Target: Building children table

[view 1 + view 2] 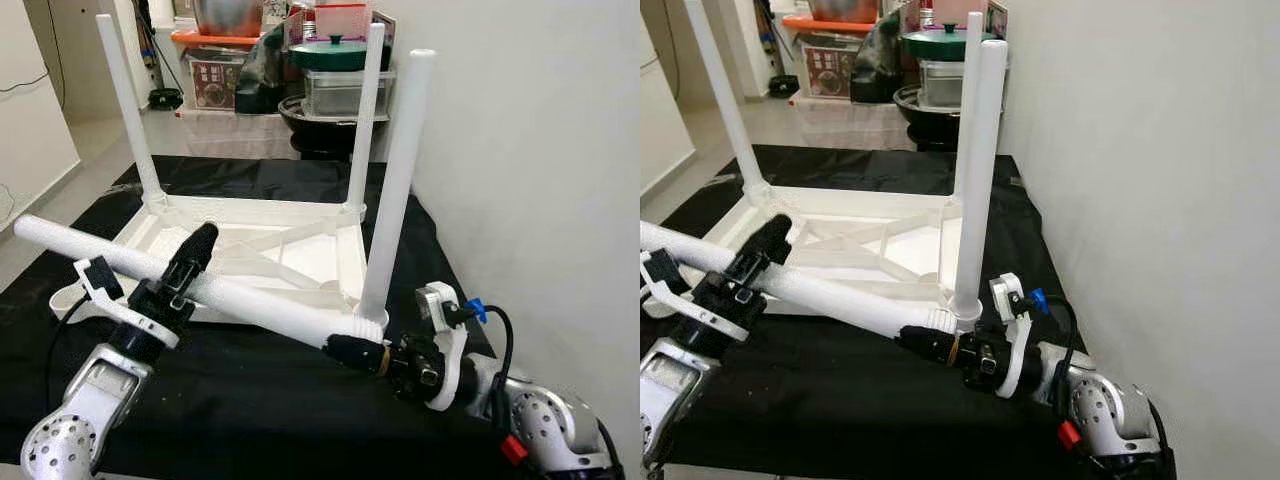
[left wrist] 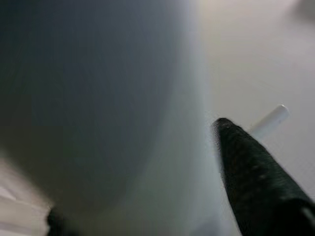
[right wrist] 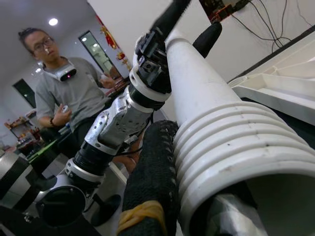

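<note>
Head views: upturned white plastic children's tabletop point(image 1: 300, 215) on black cloth point(image 1: 250, 400), three white legs upright; fourth loose white plastic leg point(image 1: 250, 298) held slantwise in the air above near edge, left gripper point(image 1: 185, 265) pinching mid-shaft, right gripper point(image 1: 365, 355) pinching ribbed end. Best to tip ribbed end down over empty near-left socket, keeping shaft clear of near-right upright leg point(image 1: 395, 190)

Left wrist view: black finger point(image 2: 256, 182) pressed beside pale shaft

Right wrist view: ribbed end point(image 3: 236, 147) gripped; person in grey shirt point(image 3: 69, 93) watching beyond

Left hand point(image 1: 185, 268) and right hand point(image 1: 355, 352) — both clamped, arms forward.
</note>
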Robot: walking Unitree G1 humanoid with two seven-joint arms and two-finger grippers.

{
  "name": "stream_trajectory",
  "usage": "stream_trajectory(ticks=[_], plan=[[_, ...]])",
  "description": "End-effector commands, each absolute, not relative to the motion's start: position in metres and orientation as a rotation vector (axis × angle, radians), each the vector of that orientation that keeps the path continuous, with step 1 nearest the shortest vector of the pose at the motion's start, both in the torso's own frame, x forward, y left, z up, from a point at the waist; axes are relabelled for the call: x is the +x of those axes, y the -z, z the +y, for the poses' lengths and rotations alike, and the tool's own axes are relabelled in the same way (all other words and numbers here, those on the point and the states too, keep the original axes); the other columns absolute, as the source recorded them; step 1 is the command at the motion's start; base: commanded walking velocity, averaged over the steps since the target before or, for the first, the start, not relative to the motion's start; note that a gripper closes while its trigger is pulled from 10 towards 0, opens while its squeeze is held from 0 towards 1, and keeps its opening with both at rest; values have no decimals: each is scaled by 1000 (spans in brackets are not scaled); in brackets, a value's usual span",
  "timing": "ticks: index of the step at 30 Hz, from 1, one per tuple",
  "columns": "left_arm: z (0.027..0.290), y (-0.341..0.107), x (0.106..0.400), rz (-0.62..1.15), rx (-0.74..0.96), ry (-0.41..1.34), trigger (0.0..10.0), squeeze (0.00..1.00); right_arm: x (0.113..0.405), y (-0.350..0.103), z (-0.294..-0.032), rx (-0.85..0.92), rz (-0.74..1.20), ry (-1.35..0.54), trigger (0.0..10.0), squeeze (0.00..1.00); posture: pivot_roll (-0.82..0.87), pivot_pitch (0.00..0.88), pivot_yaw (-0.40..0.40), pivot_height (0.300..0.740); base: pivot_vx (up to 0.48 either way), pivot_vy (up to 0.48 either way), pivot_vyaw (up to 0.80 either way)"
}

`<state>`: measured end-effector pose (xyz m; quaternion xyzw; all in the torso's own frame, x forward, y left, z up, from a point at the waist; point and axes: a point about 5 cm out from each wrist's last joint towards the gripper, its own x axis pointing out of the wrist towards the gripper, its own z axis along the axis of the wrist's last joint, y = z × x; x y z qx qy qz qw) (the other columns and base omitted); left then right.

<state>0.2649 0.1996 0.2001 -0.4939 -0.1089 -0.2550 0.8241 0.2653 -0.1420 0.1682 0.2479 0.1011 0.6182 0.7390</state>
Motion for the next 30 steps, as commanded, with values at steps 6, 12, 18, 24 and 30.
stream_trajectory(ticks=[6,12,18,24,30], plan=[[198,-209,257,-245,-1012,606,0,0,283,-173,-156,466,207,-1277,0,0,93,0,-43,740,0,0,0],[195,-211,259,-241,-1007,608,0,0,285,-170,-149,414,227,-1297,0,0,99,0,-48,740,0,0,0],[194,-209,260,-209,-1002,597,353,0,288,-166,-147,383,259,-1276,10000,35,95,0,-44,740,0,0,0],[196,-211,265,-218,-994,581,10000,0,289,-164,-152,341,269,-1255,10000,1000,93,0,-43,740,0,0,0],[206,-214,268,-241,-1012,538,10000,0,295,-154,-188,285,313,-1138,10000,1000,80,0,-44,740,0,0,0]])
